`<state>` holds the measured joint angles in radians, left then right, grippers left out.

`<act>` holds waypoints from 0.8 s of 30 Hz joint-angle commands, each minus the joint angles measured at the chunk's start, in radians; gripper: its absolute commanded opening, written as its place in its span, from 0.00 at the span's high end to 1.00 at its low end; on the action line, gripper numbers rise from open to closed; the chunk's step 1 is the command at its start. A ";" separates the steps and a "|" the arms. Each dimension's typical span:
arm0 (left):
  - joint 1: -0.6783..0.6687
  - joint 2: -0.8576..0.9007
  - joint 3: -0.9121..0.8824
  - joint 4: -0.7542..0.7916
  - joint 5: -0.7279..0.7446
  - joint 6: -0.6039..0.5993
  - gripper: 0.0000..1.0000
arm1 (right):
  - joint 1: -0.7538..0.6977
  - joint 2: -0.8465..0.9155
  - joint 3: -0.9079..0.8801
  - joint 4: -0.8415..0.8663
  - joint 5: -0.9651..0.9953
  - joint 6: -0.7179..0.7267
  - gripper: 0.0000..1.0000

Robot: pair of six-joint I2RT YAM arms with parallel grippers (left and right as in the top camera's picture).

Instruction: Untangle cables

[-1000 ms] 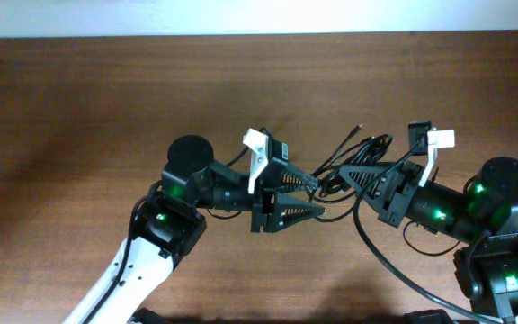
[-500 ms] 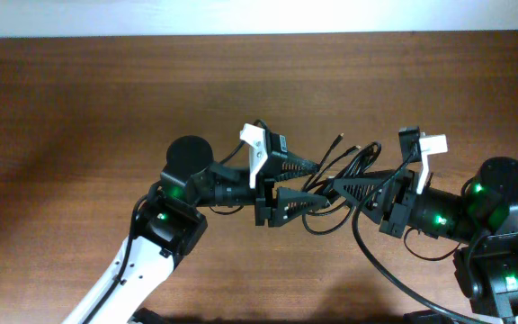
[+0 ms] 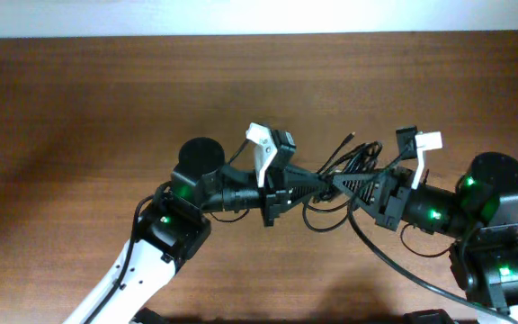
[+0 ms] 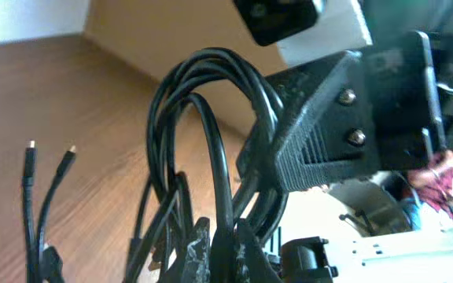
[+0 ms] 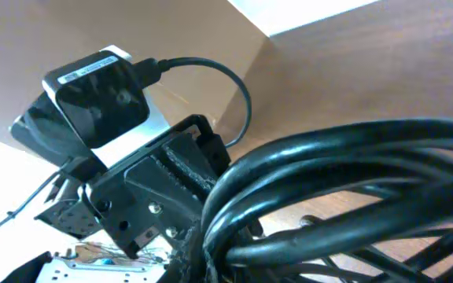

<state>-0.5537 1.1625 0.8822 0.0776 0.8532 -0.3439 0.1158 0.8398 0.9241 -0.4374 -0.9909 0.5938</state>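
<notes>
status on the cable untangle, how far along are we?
Done: grasp only. The left pincer and right pincer are both shut on the bundle of thin black cables, fingertips almost meeting. In hand: the pull-apart looks barely begun; the left wrist view shows the strands looped together in one arch. Left: nearly everything. Only two plug ends stick out free, and no cable lies separate on the brown wooden table.

Thin black cables (image 3: 360, 160) — one looped bundle, plug ends splayed.

Cables (image 5: 352, 181) glossy smooth black rubbery sheath; table (image 3: 79, 117) matt brown wood grain.
</notes>
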 commanded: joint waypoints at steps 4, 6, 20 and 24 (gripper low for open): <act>0.024 0.018 -0.012 -0.045 -0.203 -0.052 1.00 | 0.002 -0.035 0.026 0.027 -0.076 -0.014 0.60; 0.024 0.018 -0.012 -0.044 -0.203 -0.053 1.00 | 0.002 -0.035 0.026 0.027 -0.076 -0.014 0.51; 0.026 0.018 -0.012 0.277 -0.037 -0.170 1.00 | 0.002 0.121 0.026 -0.195 0.165 0.070 0.49; 0.021 0.018 -0.012 0.312 -0.037 -0.226 1.00 | 0.002 0.174 0.026 -0.156 0.165 0.069 0.49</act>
<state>-0.5308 1.1877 0.8627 0.3710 0.7948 -0.5320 0.1150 1.0065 0.9398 -0.6270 -0.8345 0.6582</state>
